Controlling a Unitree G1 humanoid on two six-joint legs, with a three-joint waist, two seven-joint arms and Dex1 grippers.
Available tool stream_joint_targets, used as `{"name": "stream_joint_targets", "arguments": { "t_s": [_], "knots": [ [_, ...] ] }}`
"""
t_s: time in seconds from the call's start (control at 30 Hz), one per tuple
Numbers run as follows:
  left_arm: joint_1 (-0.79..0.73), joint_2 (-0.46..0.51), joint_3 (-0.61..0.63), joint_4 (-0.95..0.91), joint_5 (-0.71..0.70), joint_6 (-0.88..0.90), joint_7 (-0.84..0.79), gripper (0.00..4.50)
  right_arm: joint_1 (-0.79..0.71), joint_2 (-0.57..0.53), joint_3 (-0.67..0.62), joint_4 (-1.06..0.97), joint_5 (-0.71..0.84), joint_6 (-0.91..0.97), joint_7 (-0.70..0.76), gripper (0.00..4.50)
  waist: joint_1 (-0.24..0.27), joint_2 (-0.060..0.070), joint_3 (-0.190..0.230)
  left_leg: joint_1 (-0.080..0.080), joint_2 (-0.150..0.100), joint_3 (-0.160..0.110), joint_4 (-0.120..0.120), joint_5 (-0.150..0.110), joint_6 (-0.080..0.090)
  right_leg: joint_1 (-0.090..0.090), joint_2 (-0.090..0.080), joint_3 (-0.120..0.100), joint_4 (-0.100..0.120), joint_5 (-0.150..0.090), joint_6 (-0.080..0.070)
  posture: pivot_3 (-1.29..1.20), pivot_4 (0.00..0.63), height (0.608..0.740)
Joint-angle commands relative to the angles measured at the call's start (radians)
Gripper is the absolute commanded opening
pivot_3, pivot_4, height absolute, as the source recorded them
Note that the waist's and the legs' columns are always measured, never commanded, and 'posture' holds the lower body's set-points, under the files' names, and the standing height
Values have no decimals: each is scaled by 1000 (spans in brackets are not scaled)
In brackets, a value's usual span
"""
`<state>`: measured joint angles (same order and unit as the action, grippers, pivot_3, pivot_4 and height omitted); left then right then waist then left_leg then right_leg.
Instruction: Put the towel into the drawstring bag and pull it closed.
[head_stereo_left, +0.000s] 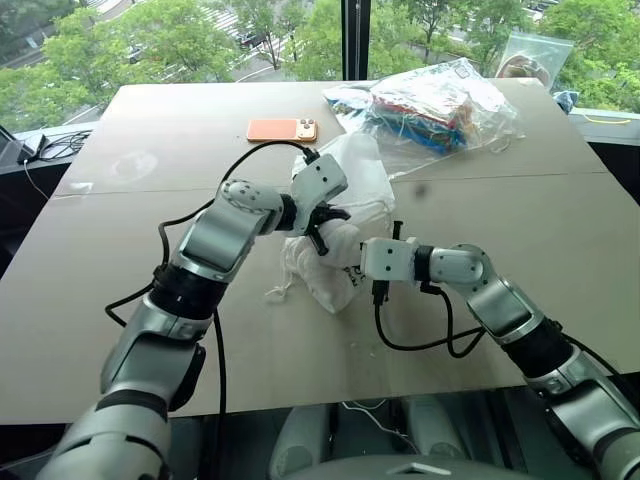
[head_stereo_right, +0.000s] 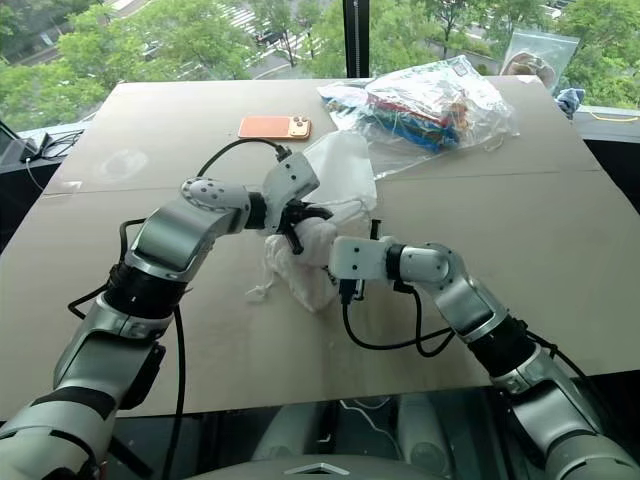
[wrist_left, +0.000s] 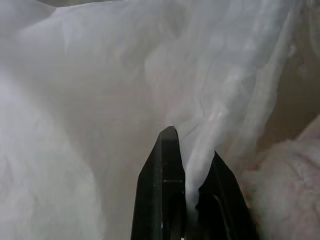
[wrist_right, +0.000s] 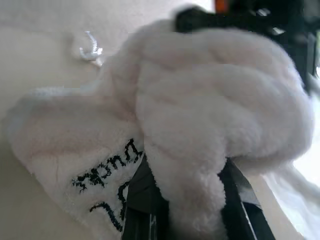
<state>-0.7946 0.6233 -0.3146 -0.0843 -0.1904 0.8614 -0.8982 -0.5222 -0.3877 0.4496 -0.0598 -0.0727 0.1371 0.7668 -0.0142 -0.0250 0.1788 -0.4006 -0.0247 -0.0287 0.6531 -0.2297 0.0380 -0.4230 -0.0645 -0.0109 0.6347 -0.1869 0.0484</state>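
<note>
The drawstring bag (head_stereo_left: 355, 175) is a sheer white pouch, lifted and bunched at mid-table. My left gripper (head_stereo_left: 322, 228) is shut on a fold of its thin fabric (wrist_left: 197, 165), seen close up in the left wrist view. Just in front of it, the fluffy white towel (head_stereo_left: 325, 280) hangs in a bunch with its black printed mark (wrist_right: 107, 175) showing. My right gripper (head_stereo_left: 350, 268) comes in from the right, shut on the towel (wrist_right: 200, 115). The towel presses against the bag's lower part. A white cord end (head_stereo_left: 275, 293) trails onto the table.
An orange phone (head_stereo_left: 282, 129) lies behind the bag. A clear plastic bag of colourful items (head_stereo_left: 430, 105) sits at the back right, with another clear bag (head_stereo_left: 530, 55) at the far edge. Cables (head_stereo_left: 45, 145) lie off the table's left corner.
</note>
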Motion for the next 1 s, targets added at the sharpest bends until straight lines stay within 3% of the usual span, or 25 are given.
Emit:
{"name": "stream_joint_targets", "arguments": {
  "t_s": [0.03, 0.3, 0.5, 0.6, 0.77, 0.9, 1.0],
  "knots": [
    [18, 61, 42, -111, -38, 12, -53, 0, 20, 9, -74, -45, 47, 116, -18, 38, 0, 0, 0, 0, 0, 0, 0, 0, 0, 0, 0, 0, 0, 0, 0, 0, 150, 740],
    [37, 91, 32, -114, -5, 11, -12, 0, 91, 117, -171, -241, 233, 715, -81, 38, 1, 0, 0, 0, 0, -1, 0, 0, 0, 0, 0, -1, 0, 0, 0, 0, 150, 740],
    [-34, 29, 84, -8, -11, 88, 64, 0, 116, 42, -176, -378, 301, 858, -72, 38, 4, 0, 0, 0, 0, -1, 0, 0, 0, 0, 0, -1, 0, -2, 4, 0, 150, 740],
    [-46, 19, 89, 12, -7, 88, 76, 0, 130, -12, -149, -407, 296, 818, -68, 38, 1, 0, 0, 0, -1, -1, 0, 0, 0, 0, 0, -1, 0, -3, 4, 0, 150, 740],
    [-38, 11, 75, 15, 6, 72, 85, 0, 115, 73, -226, -460, 401, 623, -36, 38, -5, 1, 0, 0, 0, -1, -1, 0, 0, -1, 1, -1, 0, -3, 4, 0, 150, 740],
    [-40, 1, 65, 20, -9, 78, 56, 0, 68, 51, -162, -431, 342, 438, 12, 38, -2, 1, 0, 0, 0, 0, -1, 0, 0, -1, 0, -1, 0, -2, 4, 0, 150, 740],
    [-42, -4, 56, 17, -13, 70, 39, 0, 25, 73, -133, -293, 284, 304, 1, 38, 1, 0, 0, 0, 0, 0, 0, 0, 0, 0, 0, -1, -1, -2, 4, 0, 150, 740]
  ]
}}
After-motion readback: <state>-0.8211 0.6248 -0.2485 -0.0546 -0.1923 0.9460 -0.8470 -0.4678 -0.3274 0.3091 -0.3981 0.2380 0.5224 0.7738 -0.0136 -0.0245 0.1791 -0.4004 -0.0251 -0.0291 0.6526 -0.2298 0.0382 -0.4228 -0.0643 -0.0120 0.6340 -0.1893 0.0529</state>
